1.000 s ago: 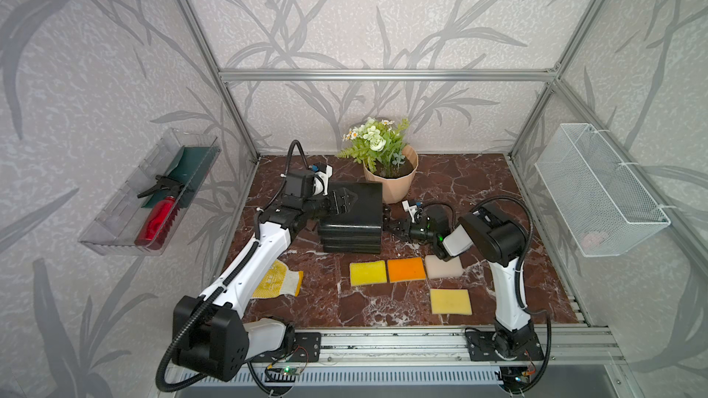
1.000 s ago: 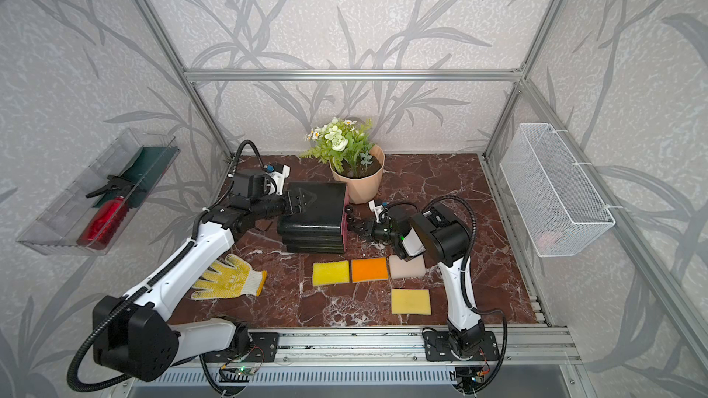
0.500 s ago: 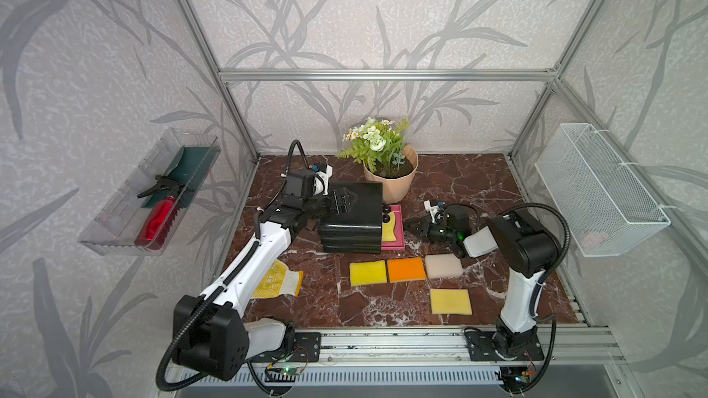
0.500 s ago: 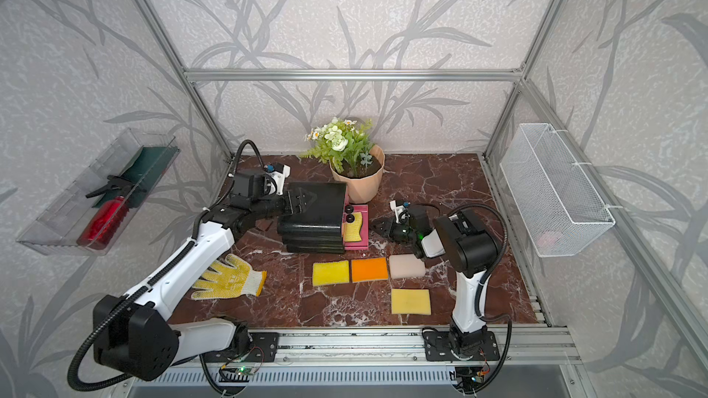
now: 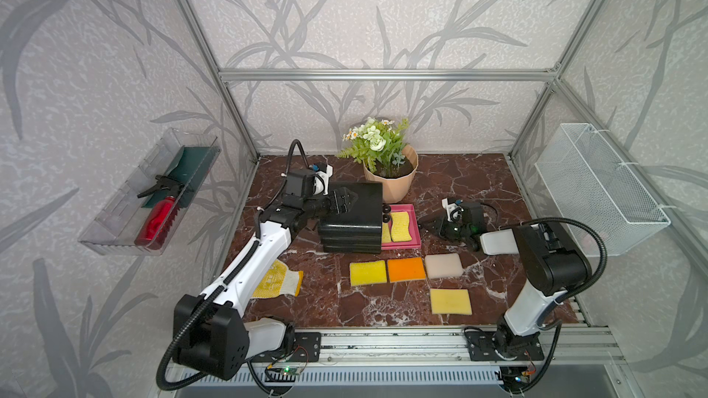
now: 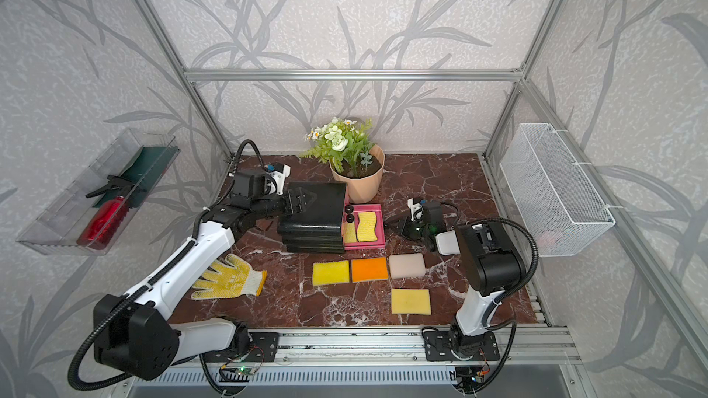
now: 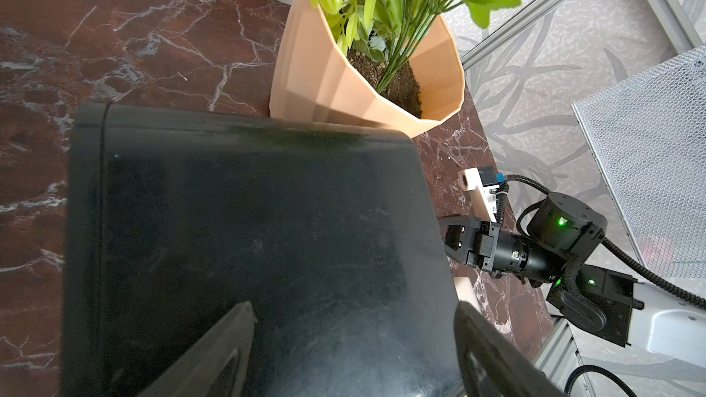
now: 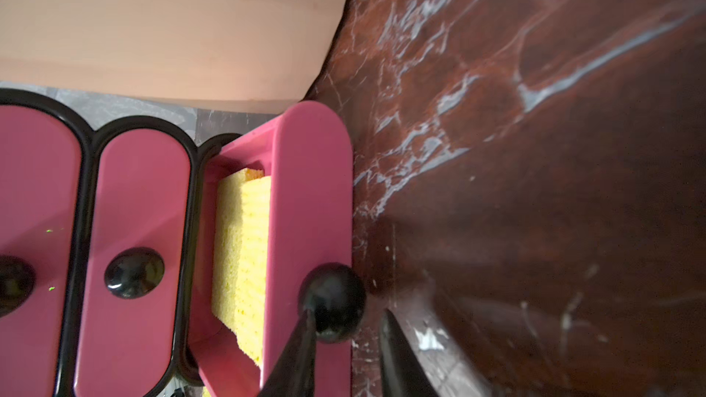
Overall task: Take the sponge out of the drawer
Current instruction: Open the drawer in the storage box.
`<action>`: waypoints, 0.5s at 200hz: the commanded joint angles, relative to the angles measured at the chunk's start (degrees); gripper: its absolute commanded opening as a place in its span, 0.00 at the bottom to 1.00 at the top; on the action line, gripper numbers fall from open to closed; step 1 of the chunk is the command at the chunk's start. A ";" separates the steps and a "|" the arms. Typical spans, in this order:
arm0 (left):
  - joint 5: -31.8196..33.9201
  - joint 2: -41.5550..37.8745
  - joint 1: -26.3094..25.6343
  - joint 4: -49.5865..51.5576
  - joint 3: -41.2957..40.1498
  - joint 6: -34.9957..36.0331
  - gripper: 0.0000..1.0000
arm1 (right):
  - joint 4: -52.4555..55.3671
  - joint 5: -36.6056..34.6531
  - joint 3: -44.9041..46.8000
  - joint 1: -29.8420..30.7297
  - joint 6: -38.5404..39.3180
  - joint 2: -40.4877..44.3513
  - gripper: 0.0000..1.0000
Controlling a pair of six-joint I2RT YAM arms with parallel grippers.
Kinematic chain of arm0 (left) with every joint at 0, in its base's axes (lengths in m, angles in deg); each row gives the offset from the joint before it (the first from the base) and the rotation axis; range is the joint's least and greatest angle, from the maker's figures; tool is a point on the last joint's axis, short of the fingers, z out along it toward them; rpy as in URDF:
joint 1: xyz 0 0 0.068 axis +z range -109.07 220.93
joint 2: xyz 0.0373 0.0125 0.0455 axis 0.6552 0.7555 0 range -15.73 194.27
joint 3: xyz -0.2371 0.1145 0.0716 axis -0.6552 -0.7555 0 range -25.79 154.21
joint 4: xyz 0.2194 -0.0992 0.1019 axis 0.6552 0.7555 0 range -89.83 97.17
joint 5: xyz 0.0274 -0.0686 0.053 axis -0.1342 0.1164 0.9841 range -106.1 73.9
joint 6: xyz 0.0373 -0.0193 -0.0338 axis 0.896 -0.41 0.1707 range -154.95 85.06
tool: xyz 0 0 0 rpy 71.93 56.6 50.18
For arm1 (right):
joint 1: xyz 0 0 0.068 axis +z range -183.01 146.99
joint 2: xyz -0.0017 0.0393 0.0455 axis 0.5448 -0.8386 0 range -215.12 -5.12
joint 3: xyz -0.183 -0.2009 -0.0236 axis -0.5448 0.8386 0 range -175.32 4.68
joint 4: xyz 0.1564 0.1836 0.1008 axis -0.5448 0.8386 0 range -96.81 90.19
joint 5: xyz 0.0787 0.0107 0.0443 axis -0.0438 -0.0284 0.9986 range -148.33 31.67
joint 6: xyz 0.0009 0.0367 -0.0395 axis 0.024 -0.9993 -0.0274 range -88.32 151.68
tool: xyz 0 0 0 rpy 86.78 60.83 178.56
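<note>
While my left pincer (image 5: 344,202) rests spread wide on the glossy black cabinet (image 5: 360,220), the porous, wavy-edged yellow sponge (image 5: 401,227) lies flat in the pulled-out pink plastic drawer (image 5: 402,245), long axis running twelve to six o'clock. My right pincer (image 5: 424,224), at the drawer's three o'clock, stands narrowly parted, with one finger against the round black knob (image 8: 332,301) and the other clear of it.

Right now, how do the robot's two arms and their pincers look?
The left arm and right arm share one design: smooth white links between blocky black joint housings. A black ribbed cable loops outside each. The left pincer and right pincer are black, with tapering pointed fingers. Each wrist carries a small white bracket; green lights glow on the right wrist.
</note>
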 commanded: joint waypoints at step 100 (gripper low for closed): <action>0.61 1.92 -0.31 5.75 -0.59 -0.33 0.82 | 12.52 -5.54 0.84 -3.45 7.88 8.08 0.20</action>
